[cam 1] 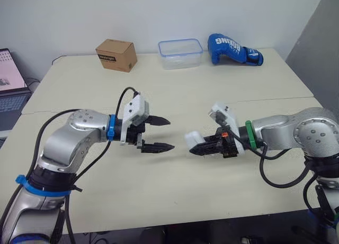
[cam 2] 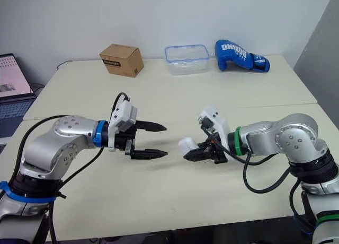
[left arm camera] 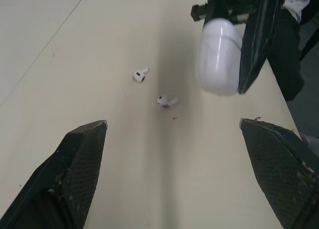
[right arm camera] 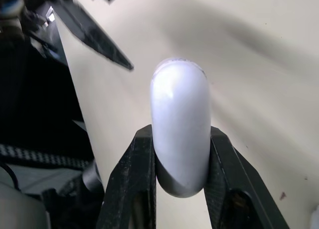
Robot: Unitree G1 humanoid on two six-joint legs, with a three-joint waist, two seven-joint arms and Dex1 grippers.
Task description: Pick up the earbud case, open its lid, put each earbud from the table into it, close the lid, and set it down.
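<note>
My right gripper (cam 1: 197, 147) is shut on the white earbud case (cam 1: 192, 137) and holds it well above the cream table (cam 1: 159, 191), right of centre. In the right wrist view the case (right arm camera: 180, 124) stands lengthwise between the two black fingers (right arm camera: 130, 169), and its lid looks closed. My left gripper (cam 1: 171, 133) is open and empty, pointing at the case from a short gap to its left. In the left wrist view two white earbuds (left arm camera: 140, 75) (left arm camera: 167, 101) lie apart on the table beyond the open fingers (left arm camera: 79, 159), with the case (left arm camera: 219, 57) held above them.
Along the table's far edge stand a brown cardboard box (cam 1: 116, 54), a clear plastic container with a blue rim (cam 1: 180, 53) and a blue boxing glove (cam 1: 233, 49). A laptop (cam 1: 10, 82) sits off the table's left side.
</note>
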